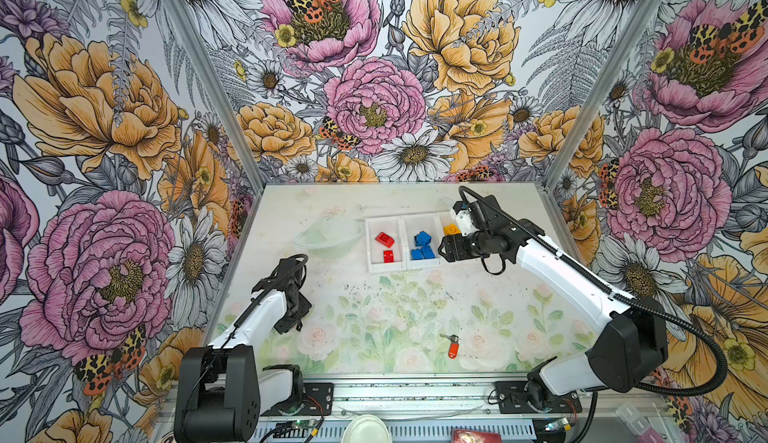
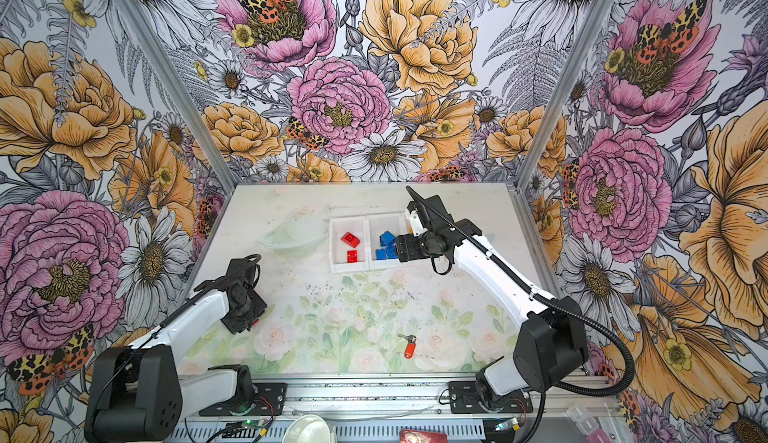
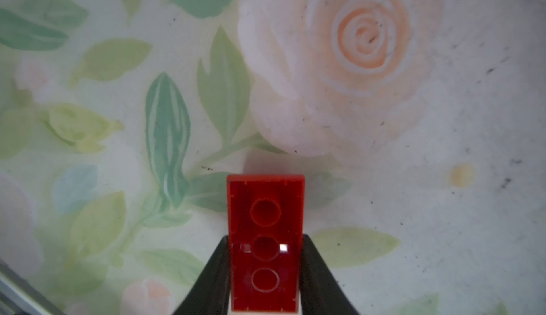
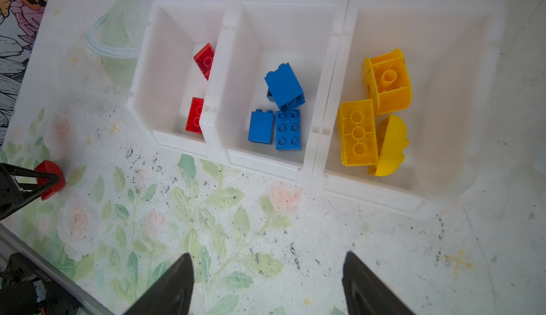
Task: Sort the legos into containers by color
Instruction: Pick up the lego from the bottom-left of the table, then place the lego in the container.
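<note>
**Red brick [image 3: 266, 204] could drop short of the bins [image 4: 266, 164]**

The left gripper [image 3: 266, 241] is clamped off-centre on it, well apart from the bins' red end, so it may pivot loose. The right gripper [image 4: 269, 257] hovers near the bins, wide and empty.

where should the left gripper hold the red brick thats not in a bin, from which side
Grip the red brick across its two long flat walls, coming from its hollow underside, which faces the left wrist camera. Those walls are parallel and close together, so fingers likely seat flat. The left gripper is closed on them.
</note>
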You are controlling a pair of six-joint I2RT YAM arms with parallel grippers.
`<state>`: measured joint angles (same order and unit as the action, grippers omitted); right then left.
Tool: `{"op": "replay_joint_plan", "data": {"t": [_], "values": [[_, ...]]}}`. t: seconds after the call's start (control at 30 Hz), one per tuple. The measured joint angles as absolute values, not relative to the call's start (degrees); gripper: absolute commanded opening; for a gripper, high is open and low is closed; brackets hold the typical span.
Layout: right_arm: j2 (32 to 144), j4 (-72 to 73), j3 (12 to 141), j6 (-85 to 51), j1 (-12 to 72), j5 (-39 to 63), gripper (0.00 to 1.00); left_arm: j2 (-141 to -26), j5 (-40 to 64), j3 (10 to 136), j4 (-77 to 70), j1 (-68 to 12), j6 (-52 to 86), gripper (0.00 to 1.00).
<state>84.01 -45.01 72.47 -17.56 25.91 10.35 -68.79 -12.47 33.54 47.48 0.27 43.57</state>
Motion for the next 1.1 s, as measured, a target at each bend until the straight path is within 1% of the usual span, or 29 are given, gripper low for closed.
{"op": "replay_joint_plan", "data": {"t": [0.13, 0.27, 0.37, 0.63, 0.8, 1.1], "values": [[83.9, -45.0, 72.3, -17.7, 25.9, 10.3, 0.81, -68.8, -12.5, 33.6, 47.5, 0.2, 43.5, 0.25], [83.3, -45.0, 71.7, -18.0, 25.9, 10.4, 0.81, -68.8, -12.4, 34.2, 47.9, -0.8, 43.5, 0.24], [83.1, -44.9, 71.4, -18.2, 25.9, 10.3, 0.81, -68.8, -12.4, 36.4, 48.7, -3.2, 43.5, 0.23], [79.9, -45.0, 68.2, -20.5, 25.1, 10.3, 0.81, -69.0, -12.9, 46.6, 49.2, -14.3, 42.9, 0.23], [76.7, -45.0, 65.0, -22.7, 23.7, 10.2, 0.81, -72.1, -13.2, 55.0, 49.1, -20.9, 40.7, 0.23], [71.3, -43.5, 59.3, -27.3, 21.7, 10.0, 0.82, -81.3, -13.2, 68.4, 48.0, -26.7, 35.5, 0.23]]}}
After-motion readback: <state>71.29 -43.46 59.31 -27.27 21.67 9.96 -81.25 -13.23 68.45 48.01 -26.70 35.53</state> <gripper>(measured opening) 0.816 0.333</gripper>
